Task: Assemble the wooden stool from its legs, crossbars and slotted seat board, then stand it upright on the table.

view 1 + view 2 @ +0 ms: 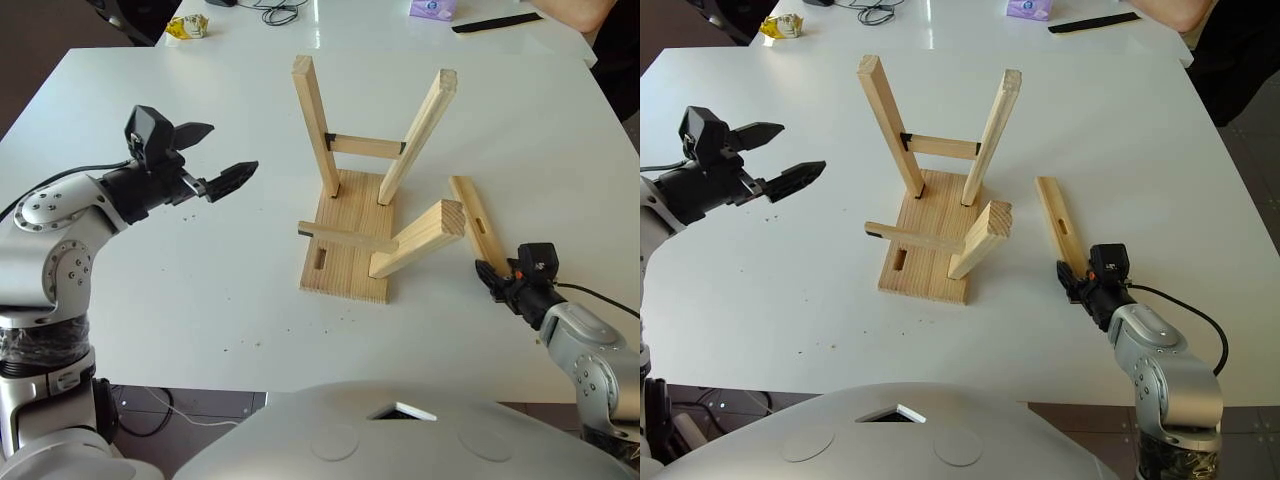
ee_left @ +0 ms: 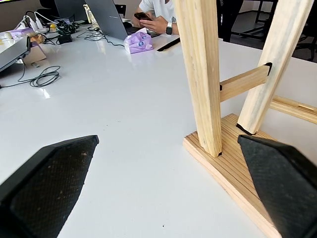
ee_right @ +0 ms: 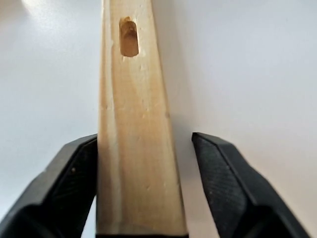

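The slotted seat board lies flat mid-table. Two legs stand upright in it, joined by a crossbar. A third leg leans tilted at the board's near right, with a second crossbar sticking out of it to the left. A loose slotted leg lies on the table to the right. My right gripper is open, its fingers straddling that leg's near end. My left gripper hangs open and empty, left of the stool.
A yellow wrapper, cables, a purple tissue pack and a black strip lie along the far edge. The table's front edge runs close behind my right gripper. Bare white tabletop spreads left of the board.
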Motion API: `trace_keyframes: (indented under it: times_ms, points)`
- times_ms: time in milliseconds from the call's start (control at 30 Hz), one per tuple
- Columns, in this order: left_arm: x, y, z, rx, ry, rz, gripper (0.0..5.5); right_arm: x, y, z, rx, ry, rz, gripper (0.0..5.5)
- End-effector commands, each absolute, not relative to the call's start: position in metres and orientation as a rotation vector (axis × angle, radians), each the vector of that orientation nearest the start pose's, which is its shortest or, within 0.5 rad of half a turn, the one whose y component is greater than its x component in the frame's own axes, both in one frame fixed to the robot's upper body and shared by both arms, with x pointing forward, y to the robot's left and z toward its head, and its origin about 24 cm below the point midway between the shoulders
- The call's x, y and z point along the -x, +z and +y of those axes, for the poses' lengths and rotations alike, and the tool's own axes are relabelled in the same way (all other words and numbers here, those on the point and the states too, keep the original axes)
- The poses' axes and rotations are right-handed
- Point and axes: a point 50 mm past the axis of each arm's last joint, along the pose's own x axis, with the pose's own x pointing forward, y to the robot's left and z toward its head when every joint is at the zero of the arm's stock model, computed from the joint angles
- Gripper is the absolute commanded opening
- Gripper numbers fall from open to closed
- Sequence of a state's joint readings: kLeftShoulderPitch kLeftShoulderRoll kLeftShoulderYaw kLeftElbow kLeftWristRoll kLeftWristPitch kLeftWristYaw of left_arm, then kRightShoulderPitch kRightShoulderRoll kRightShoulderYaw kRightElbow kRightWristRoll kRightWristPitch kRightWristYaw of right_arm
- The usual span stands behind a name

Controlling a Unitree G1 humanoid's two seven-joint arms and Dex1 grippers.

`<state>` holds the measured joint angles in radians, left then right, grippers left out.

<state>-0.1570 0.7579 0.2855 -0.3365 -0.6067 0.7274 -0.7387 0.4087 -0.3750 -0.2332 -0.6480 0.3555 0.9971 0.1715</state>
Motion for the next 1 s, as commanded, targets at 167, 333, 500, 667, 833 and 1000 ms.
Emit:
trace_keyframes:
  times_ms: [167, 333, 500, 667, 833, 1000]
  points:
    - [-0.261, 0.187, 0.246, -0.155, -0.617, 0.086, 5.21, -0.145, 0.041, -0.233, 0.047, 0.056, 0.739, 2.06]
    - [-0.271, 0.198, 0.254, -0.172, -0.563, 0.003, 5.21, -0.166, 0.060, -0.246, 0.057, 0.037, 0.604, 2.06]
    - [-0.287, 0.229, 0.253, -0.130, -0.585, -0.099, 5.21, -0.207, 0.123, -0.262, 0.041, 0.101, 0.286, 2.06]
    - [-0.299, 0.276, 0.209, 0.082, -0.809, -0.254, 5.21, -0.235, 0.214, -0.257, -0.124, 0.334, -0.113, 2.06]
    - [-0.282, 0.290, 0.165, 0.297, -1.144, -0.295, 5.21, -0.242, 0.259, -0.216, -0.147, 0.753, -0.183, 2.06]
    - [-0.276, 0.283, 0.130, 0.371, -1.297, -0.249, 5.21, -0.237, 0.257, -0.180, -0.121, 1.105, -0.051, 2.06]
